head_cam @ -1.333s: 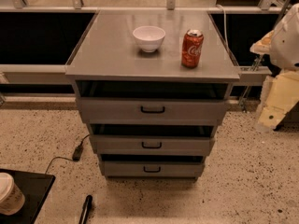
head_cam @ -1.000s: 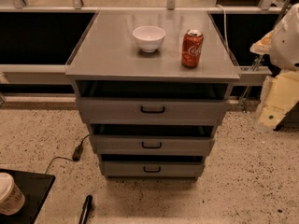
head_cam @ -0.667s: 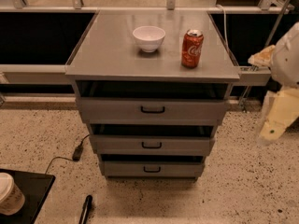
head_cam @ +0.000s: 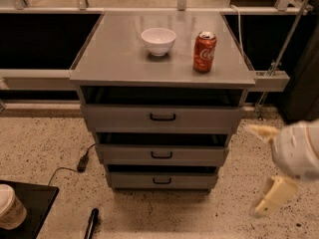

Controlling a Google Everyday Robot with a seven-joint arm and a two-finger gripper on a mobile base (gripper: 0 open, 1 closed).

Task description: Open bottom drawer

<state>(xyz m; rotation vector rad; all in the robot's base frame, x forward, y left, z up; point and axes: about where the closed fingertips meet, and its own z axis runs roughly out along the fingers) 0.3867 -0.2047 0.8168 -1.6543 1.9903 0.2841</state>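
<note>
1. The step in hand looks like the approach: the claw hangs low at the right of the cabinet, apart from every drawer, nothing grasped.
2. The claw is released, its two pale fingers spread well apart, one above the other.
3. The bottom drawer sits lowest in the stack, just above the floor, and appears closed. Its small black loop handle is at the middle of the front.
4. Next, I judge, the claw must travel left and low to that handle, clench on the loop, then pull straight toward the near side.
5. The middle drawer and top drawer lie directly above, so aiming too high would catch the wrong handle.
6. On the tabletop stand a white bowl and a red can, which a jolt could tip.
7. A black cable lies on the floor at the left and a paper cup at the near left, neither in the path.
</note>
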